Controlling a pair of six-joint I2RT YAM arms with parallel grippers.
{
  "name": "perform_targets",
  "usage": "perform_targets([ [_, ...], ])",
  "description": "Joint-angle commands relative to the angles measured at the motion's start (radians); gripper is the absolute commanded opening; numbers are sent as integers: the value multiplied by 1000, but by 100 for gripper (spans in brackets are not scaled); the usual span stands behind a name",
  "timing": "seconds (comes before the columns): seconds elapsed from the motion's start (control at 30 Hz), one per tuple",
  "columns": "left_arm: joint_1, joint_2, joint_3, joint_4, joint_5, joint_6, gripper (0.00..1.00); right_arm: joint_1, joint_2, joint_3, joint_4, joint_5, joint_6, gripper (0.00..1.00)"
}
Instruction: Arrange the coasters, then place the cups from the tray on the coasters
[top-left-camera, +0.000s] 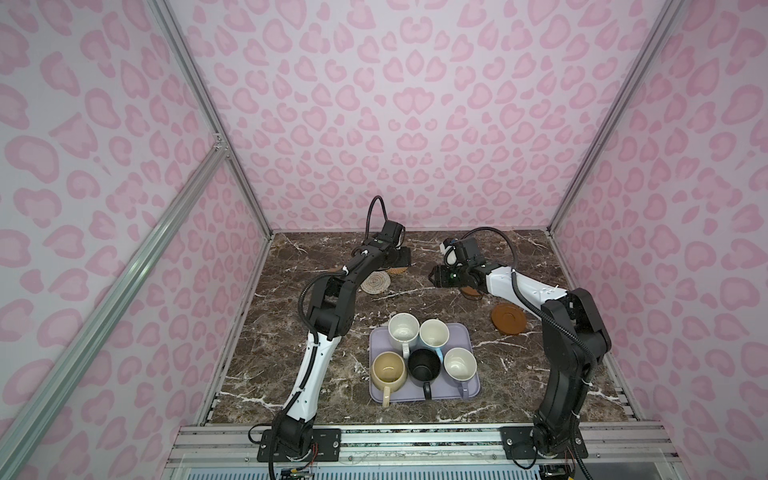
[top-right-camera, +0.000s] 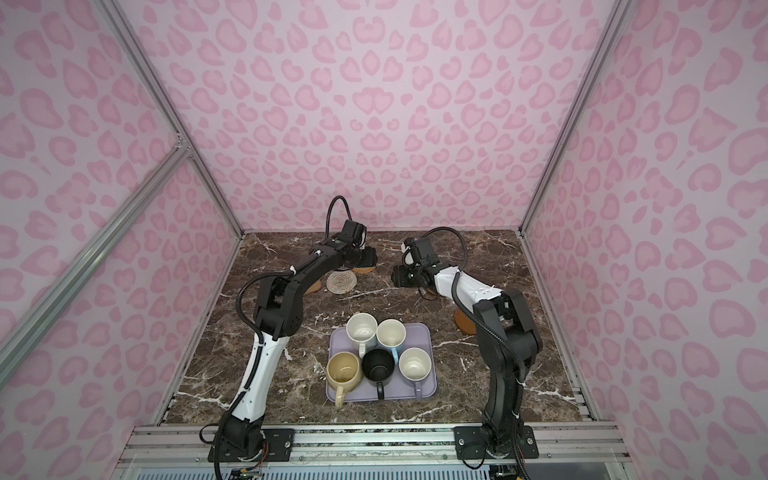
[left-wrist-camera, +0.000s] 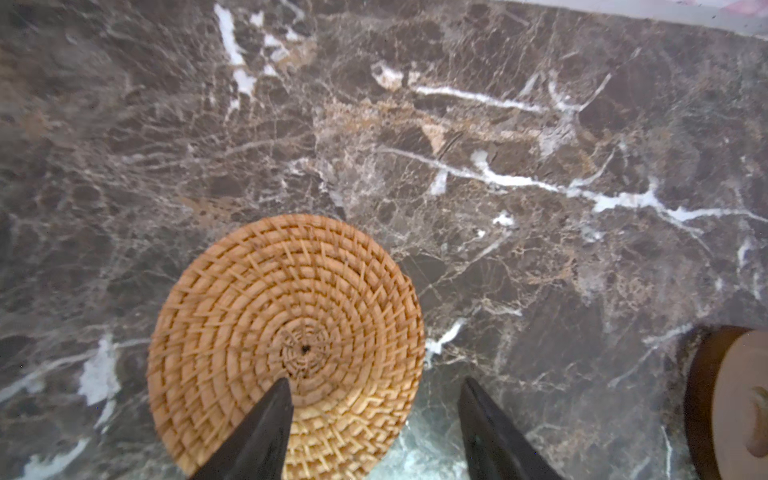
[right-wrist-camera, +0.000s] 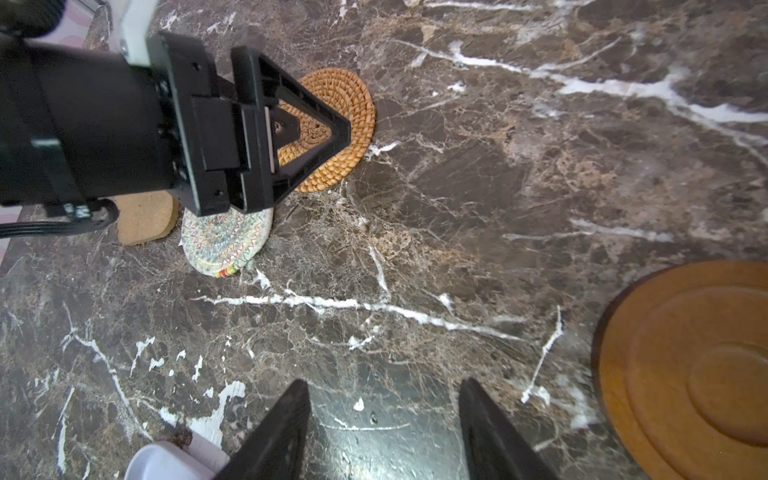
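The orange-tan rattan coaster (left-wrist-camera: 286, 340) lies flat on the marble at the back. My left gripper (left-wrist-camera: 374, 382) hovers open over its edge, one finger (left-wrist-camera: 257, 432) above the weave, the other above bare marble. Beside it lie the whitish woven coaster (top-left-camera: 375, 284) and the tan flower coaster (right-wrist-camera: 143, 220). My right gripper (right-wrist-camera: 384, 382) is open over bare marble, holding nothing. One brown wooden disc (right-wrist-camera: 690, 365) lies just beside it, another (top-left-camera: 509, 318) nearer the front. The white (top-left-camera: 403, 328), light blue (top-left-camera: 434, 332), cream-yellow (top-left-camera: 388, 370), black (top-left-camera: 424, 363) and lavender (top-left-camera: 459, 363) cups stand on the tray (top-left-camera: 444, 391).
The tray sits at the front middle of the brown marble table (top-left-camera: 291, 353). Pink patterned walls with aluminium posts (top-left-camera: 249, 187) close the table on three sides. Both arm bases are bolted to a rail (top-left-camera: 415, 440) at the front edge.
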Motion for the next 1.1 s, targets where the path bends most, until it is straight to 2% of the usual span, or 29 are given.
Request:
perform_targets([
  [0.0,-1,28,30,-69,20,-25,65,-4,-14,-13,16,-25,13,59],
  [0.17,-14,45,37,-102,30,-27,63,-5,-67,-43,18,-24,11,59],
  [0.4,-61,-1,-11,-104,52,-25,62,-17,-127,-87,20,-14,12,59],
  [0.57,-79,-72,-139,-37,74,-49,61,-22,-158,-109,17,-14,13,59],
  [0.8,-124,-101,-227,6,113,-61,61,-22,-187,-125,20,-15,20,59],
  [0.93,-132,-135,-295,47,76,-81,61,-22,-202,-133,17,-10,20,59],
  [1.07,-131,-148,-298,38,69,-82,61,-24,-208,-130,7,-6,16,59],
])
